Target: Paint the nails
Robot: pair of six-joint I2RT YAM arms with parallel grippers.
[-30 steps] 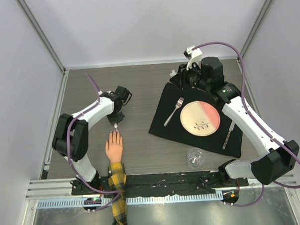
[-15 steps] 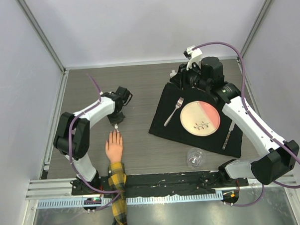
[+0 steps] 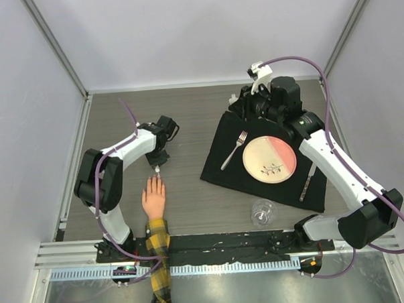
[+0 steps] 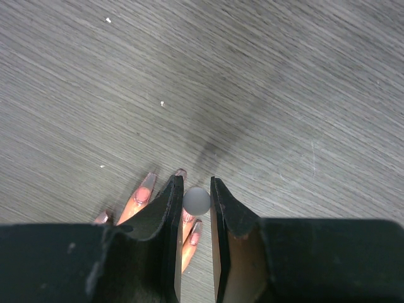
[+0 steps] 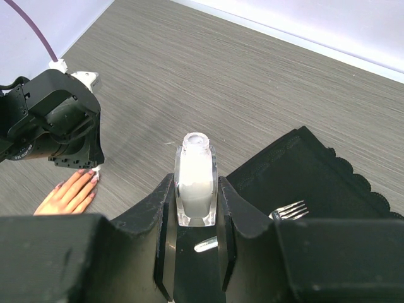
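The fake hand (image 3: 153, 197) lies palm down with its yellow-and-black plaid sleeve (image 3: 158, 261) toward the near edge. Its long pinkish nails (image 4: 144, 189) show in the left wrist view. My left gripper (image 3: 156, 168) hangs over the fingertips, shut on a small grey-topped brush cap (image 4: 196, 201), which sits right above the middle nails. My right gripper (image 5: 196, 177) is shut on an open bottle of white polish (image 5: 196, 183) and holds it upright at the far edge of the black mat. The hand also shows in the right wrist view (image 5: 66, 196).
A black mat (image 3: 219, 167) on the right carries a pink-and-cream plate (image 3: 269, 155), a fork (image 3: 233, 150) and a knife (image 3: 307, 180). A clear glass (image 3: 261, 211) stands at the mat's near edge. Bare wood-grain table lies between the arms.
My left arm's elbow has shifted slightly to the right while its gripper stays over the fingertips. The right arm has not moved.
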